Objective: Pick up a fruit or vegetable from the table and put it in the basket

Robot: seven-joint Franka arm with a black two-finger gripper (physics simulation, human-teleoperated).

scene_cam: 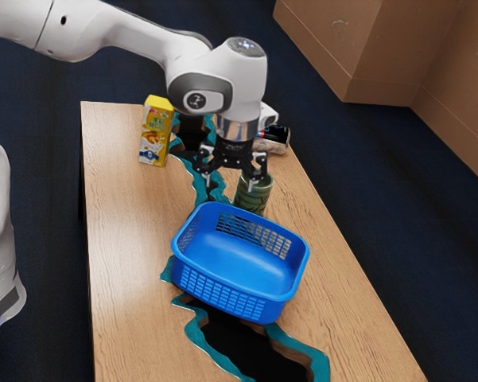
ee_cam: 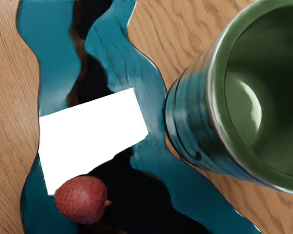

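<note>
Jaws: wide apart, holding nothing, above the surface (scene_cam: 127,239)
Lychee (ee_cam: 81,200): on the surface, at a white rectangle's (ee_cam: 92,139) edge
Blue basket (scene_cam: 242,259): near the green cup (scene_cam: 253,196)

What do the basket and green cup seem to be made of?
The basket looks like smooth, lightly glossy plastic: one even blue, with molded grid walls. The cup is probably glazed ceramic, judging by its thick rim and the bright highlight inside, though enameled metal isn't ruled out.
</note>
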